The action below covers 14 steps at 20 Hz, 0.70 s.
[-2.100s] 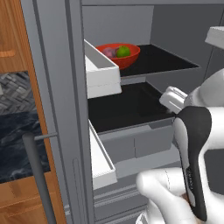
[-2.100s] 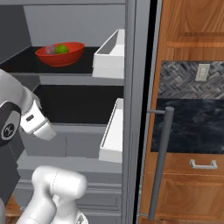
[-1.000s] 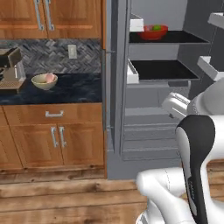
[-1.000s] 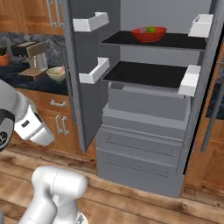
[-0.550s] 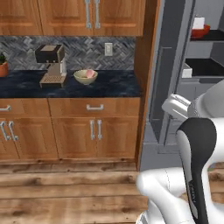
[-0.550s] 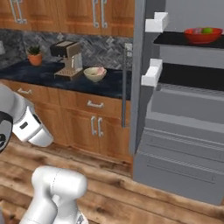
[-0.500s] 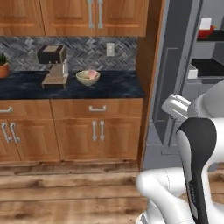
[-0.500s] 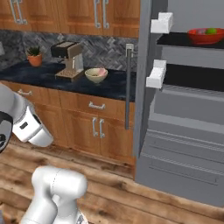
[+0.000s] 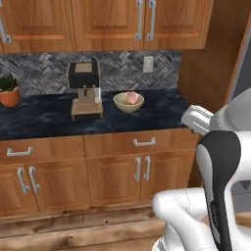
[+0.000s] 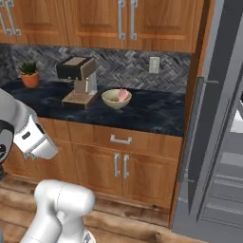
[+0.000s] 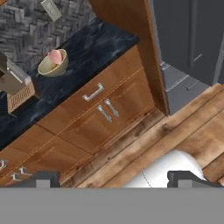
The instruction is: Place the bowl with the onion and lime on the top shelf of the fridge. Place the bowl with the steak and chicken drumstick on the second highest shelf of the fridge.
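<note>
Facing the dark counter (image 9: 44, 117) now, base squared toward the cream bowl (image 9: 128, 102), which sits near the counter's back wall, just beside the coffee machine (image 9: 84, 88) on its wooden tray. Pink steak (image 9: 131, 97) shows above the bowl's rim; drumstick not separable at this size. Same bowl in the right base view (image 10: 116, 98) and in the hand view (image 11: 53, 64), where the steak (image 11: 55, 57) leans against the inner wall.

Gripper (image 11: 112, 178): 2 dark finger tips stand far apart at the bottom of the hand view, nothing between them. Empty and spread, a sensible posture for approaching a round rim.

Hand held low, looking down across cabinet doors and wooden floor, well apart from the bowl. Arm tucked near the body, probably so the base can drive without sweeping the counter.

Fridge (image 10: 223, 142) to the right, door (image 10: 204, 118) swung open, likely left that way for the second highest shelf delivery. Its shelves lie outside these views.

Potted plant (image 9: 9, 89) at the counter's far end, clear of any reach path.

Judgement: pickup of the steak bowl not yet begun.
</note>
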### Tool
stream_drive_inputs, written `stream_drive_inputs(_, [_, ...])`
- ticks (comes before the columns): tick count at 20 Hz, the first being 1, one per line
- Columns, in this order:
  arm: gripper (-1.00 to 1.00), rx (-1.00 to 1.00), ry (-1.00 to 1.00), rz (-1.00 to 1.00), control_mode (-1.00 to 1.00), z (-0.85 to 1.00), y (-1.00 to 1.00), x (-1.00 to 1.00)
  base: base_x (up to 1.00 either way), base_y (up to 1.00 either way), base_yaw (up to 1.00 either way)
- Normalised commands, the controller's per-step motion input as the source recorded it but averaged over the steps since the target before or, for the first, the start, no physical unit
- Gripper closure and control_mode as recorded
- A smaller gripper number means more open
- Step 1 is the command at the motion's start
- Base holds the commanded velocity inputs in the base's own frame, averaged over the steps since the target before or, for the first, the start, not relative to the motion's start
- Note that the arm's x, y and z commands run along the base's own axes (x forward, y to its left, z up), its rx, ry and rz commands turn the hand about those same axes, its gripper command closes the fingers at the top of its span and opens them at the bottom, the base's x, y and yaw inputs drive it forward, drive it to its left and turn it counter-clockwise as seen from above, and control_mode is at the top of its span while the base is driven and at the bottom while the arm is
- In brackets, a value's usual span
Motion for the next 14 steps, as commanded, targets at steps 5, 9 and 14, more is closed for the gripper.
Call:
stream_drive_inputs(5, [-1.0,0.0,0.0,0.0,1.0,0.0,0.0,0.0,1.0,0.35,-0.13])
stream_drive_inputs(9, [-1.0,0.0,0.0,0.0,1.0,0.0,0.0,0.0,1.0,-0.17,-0.06])
stream_drive_inputs(14, [-1.0,0.0,0.0,0.0,1.0,0.0,0.0,0.0,0.83,0.0,-0.03])
